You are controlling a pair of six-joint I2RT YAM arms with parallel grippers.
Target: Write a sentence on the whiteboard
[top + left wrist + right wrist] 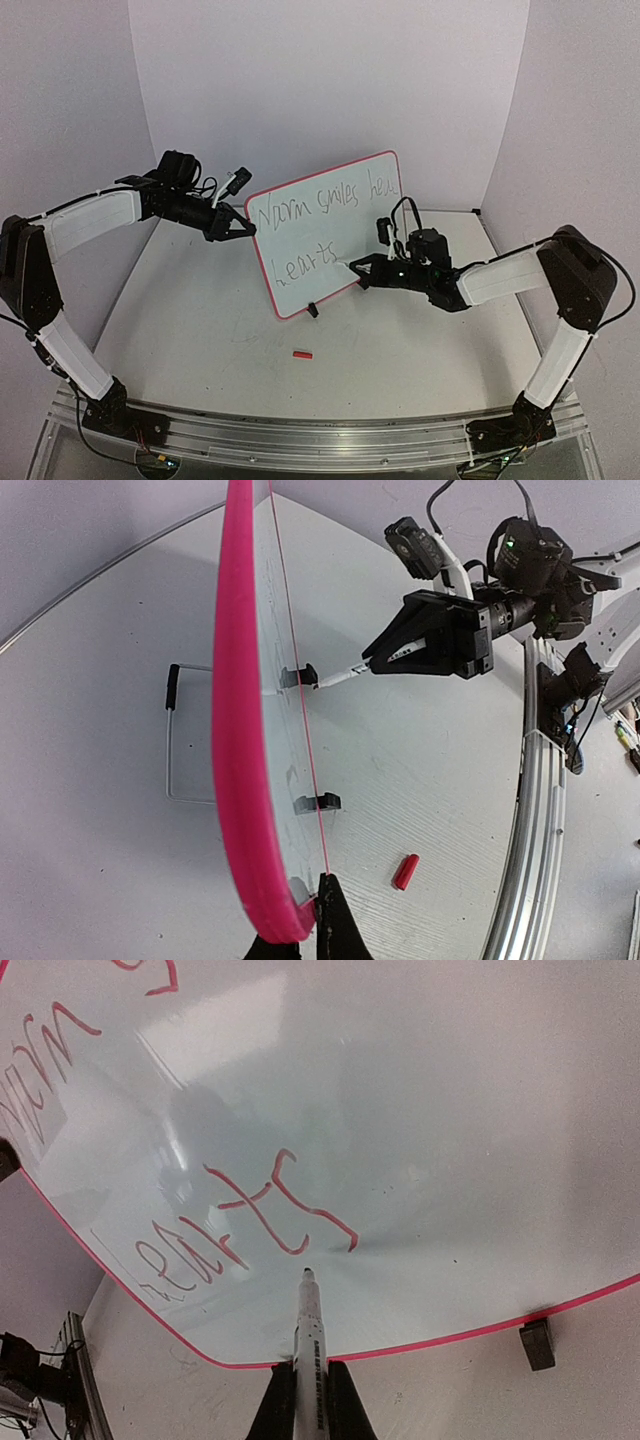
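The whiteboard (325, 235), white with a pink-red rim, stands tilted at the table's middle. On it is the sentence (320, 200) in two handwritten lines, and its last word (250, 1220) shows red and slanted in the right wrist view. My left gripper (245, 228) is shut on the board's left edge, with the rim (235, 730) seen edge-on between its fingers (335, 920). My right gripper (358, 268) is shut on a white marker (306, 1310). The marker's tip sits at the board face just past the last letter; whether it touches I cannot tell.
A small red marker cap (302, 353) lies on the table in front of the board. Black clip feet (537, 1344) hold the board's lower rim. A wire stand (175, 740) sits behind the board. A metal rail (300, 430) runs along the near edge, and white walls enclose the table.
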